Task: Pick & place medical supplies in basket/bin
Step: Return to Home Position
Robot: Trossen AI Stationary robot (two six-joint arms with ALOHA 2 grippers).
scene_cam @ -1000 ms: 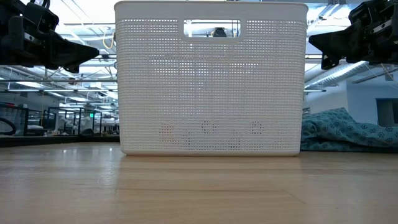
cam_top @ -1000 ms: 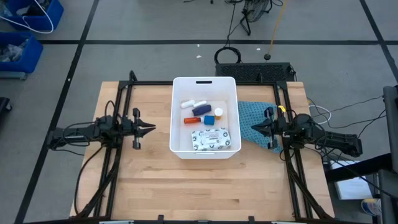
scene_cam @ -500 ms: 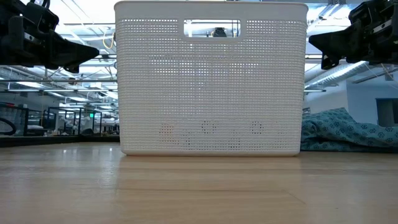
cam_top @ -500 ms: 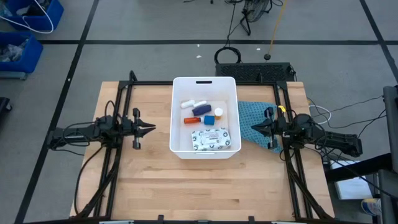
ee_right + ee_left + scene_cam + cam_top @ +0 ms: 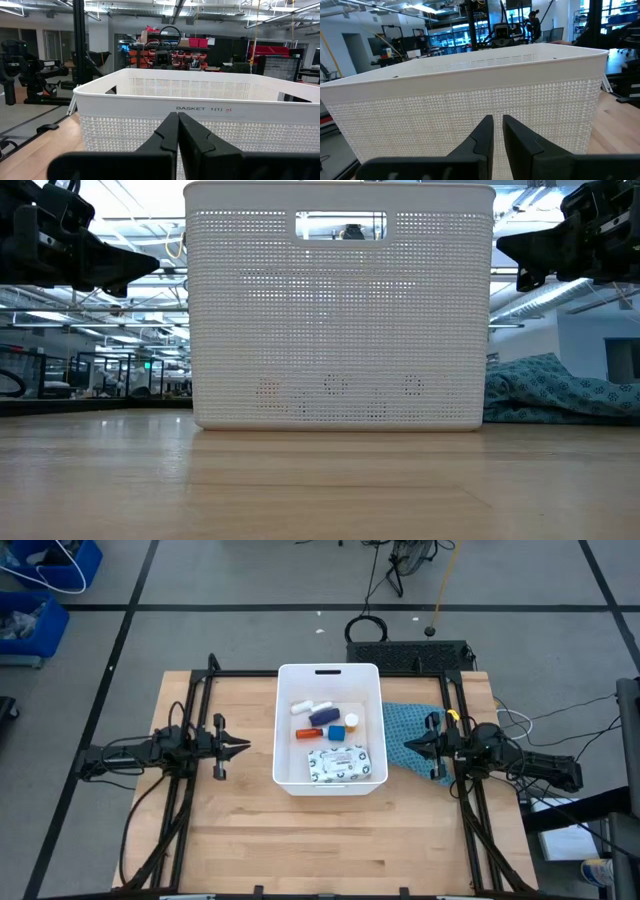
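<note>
The white basket [image 5: 281, 720] stands in the middle of the table, handle slot at its far rim. Inside it lie the supplies: a flat white patterned packet [image 5: 345, 763], white tubes [image 5: 310, 706], a red bottle [image 5: 309, 733], a white-capped orange bottle [image 5: 352, 722], a small blue cube [image 5: 336, 733] and a dark blue piece [image 5: 324, 717]. My left gripper [image 5: 246, 747] hovers left of the basket, its fingers a narrow gap apart and holding nothing. My right gripper [image 5: 406, 745] hovers right of the basket above the teal cloth, shut and empty. Both point level at the basket walls [image 5: 470, 110] [image 5: 200, 120].
A teal patterned cloth [image 5: 410, 735] lies on the table right of the basket, under the right gripper, also seen in the low view [image 5: 555, 390]. Black frame rails run along both table sides. Blue crates [image 5: 40, 590] stand on the floor far left. Bare wood lies near the basket.
</note>
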